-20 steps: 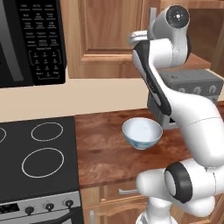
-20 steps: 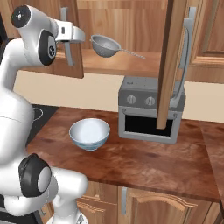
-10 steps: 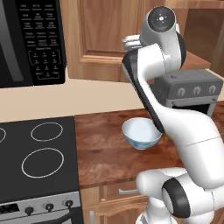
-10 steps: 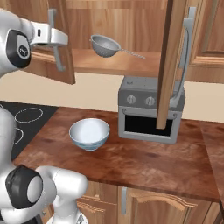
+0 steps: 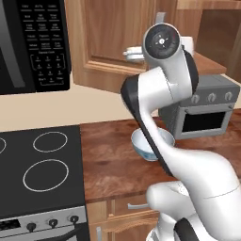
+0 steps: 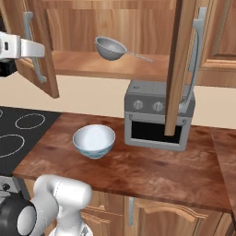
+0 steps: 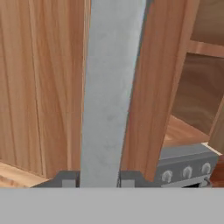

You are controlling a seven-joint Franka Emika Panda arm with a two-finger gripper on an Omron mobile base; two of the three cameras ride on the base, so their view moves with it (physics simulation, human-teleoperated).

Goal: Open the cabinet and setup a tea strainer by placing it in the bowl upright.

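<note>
From the left base view we see our white arm reaching up past the bowl point(image 5: 151, 143), which waits on the wooden tabletop point(image 5: 113, 160) beside the toaster oven point(image 5: 207, 110), placed low and free so the strainer can be dropped into it. From the right base view we see both doors of the cabinet point(image 6: 117, 27) swung out, the tea strainer point(image 6: 112, 48) lying on the wooden shelf point(image 6: 92, 64) above the bowl, and our gripper point(image 6: 39, 50) at the left door's handle. In the hand view the gripper point(image 7: 98, 178) is clenched around the grey bar handle point(image 7: 109, 87), a hold that suits swinging that door.
</note>
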